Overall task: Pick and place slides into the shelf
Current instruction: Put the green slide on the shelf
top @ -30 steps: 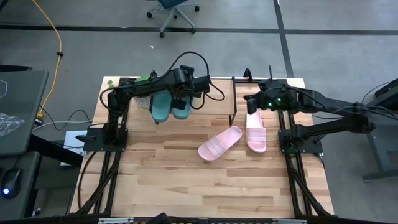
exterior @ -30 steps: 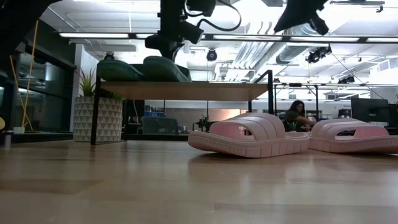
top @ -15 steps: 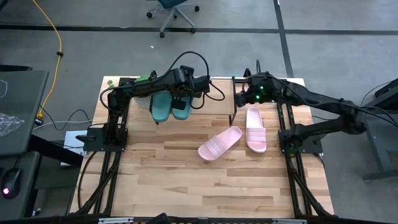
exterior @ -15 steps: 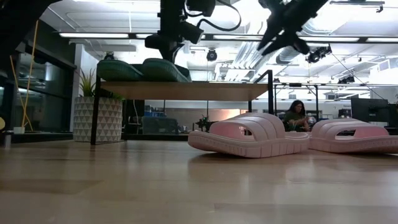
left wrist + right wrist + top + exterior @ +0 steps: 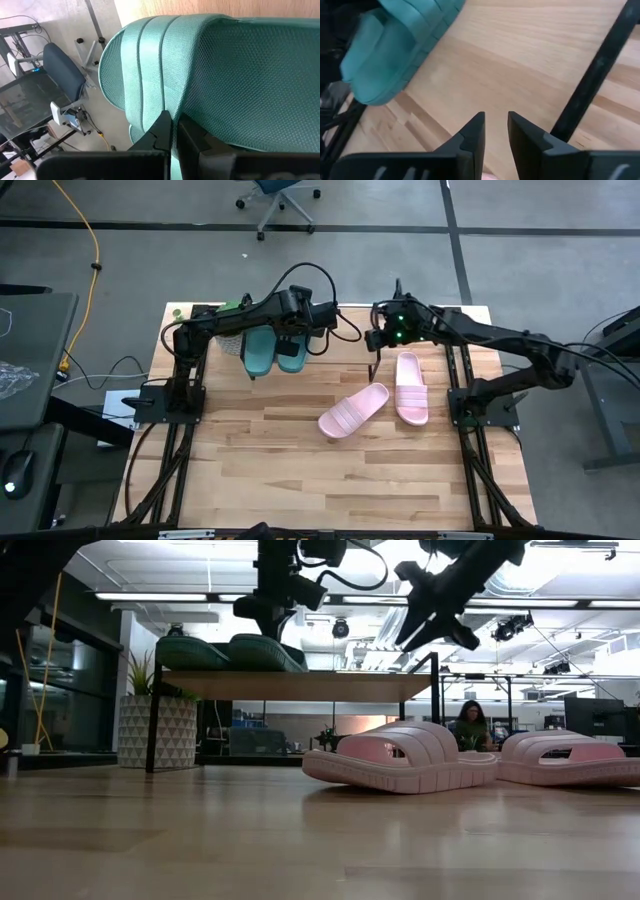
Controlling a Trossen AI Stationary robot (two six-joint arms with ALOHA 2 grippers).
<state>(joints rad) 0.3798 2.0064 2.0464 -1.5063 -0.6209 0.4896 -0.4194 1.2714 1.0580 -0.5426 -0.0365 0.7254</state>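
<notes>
Two dark teal slides (image 5: pixel 258 352) (image 5: pixel 292 352) lie side by side on the shelf (image 5: pixel 300 685), soles on its plank top. My left gripper (image 5: pixel 174 125) is shut and slants down at the right-hand teal slide (image 5: pixel 262 650). Two pale pink slides (image 5: pixel 353 410) (image 5: pixel 411 387) rest on the table, right of centre. My right gripper (image 5: pixel 495 130) hangs above the shelf's right end (image 5: pixel 378 338), slanting down. Its fingers stand a little apart with nothing between them. My left gripper's shut fingertips (image 5: pixel 165 122) pinch the open edge of the teal slide's ribbed strap (image 5: pixel 150 95), coming down at a slant from above. The slide lies flat on the shelf.
The shelf's black end frame (image 5: pixel 595 75) stands close beside my right gripper. A white patterned plant pot (image 5: pixel 160 725) sits behind the shelf's left end. A person (image 5: pixel 472 725) sits in the room beyond. Bare tabletop (image 5: pixel 330 480) stretches to the near edge.
My right gripper has swung toward the table's left and come down, from above the far pink slide to over the shelf's right end, rolling somewhat as it went. The slides and my left gripper have kept still.
</notes>
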